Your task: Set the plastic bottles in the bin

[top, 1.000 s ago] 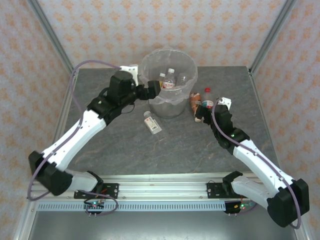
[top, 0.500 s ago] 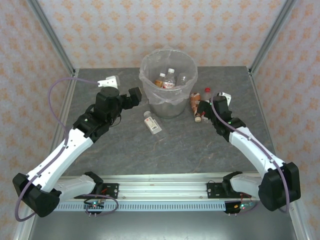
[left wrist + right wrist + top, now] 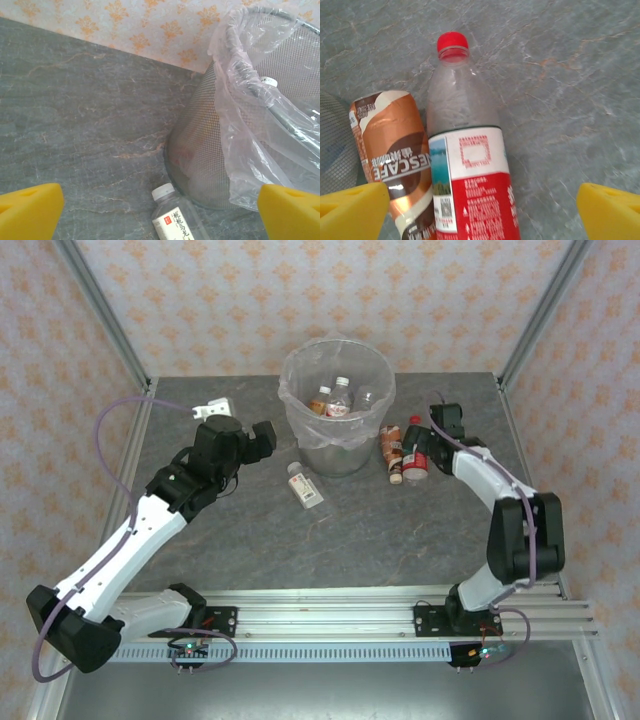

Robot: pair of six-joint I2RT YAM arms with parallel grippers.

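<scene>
- Right claw: jaws wide, one yellow fingertip at each lower corner of the wrist view, nothing gripped.
- Below the gap between its fingers lies a clear plastic bottle with red cap and red-and-white label, on its side, cap pointing away from the claw.
- Touching that bottle, on the side of the finger at the wrist view's left edge, lies a brown-labelled bottle. I cannot tell whether that finger touches it.
- Beyond the brown one, the round grey mesh bin is just beside it.
- Left claw: jaws wide, empty, hanging above the grey stone-patterned table.
- Under its gap, a clear bottle with white cap and white label lies on its side.
- Just ahead of that bottle stands the bin, lined with a clear plastic bag.
- Top view: several bottles in the bin.
</scene>
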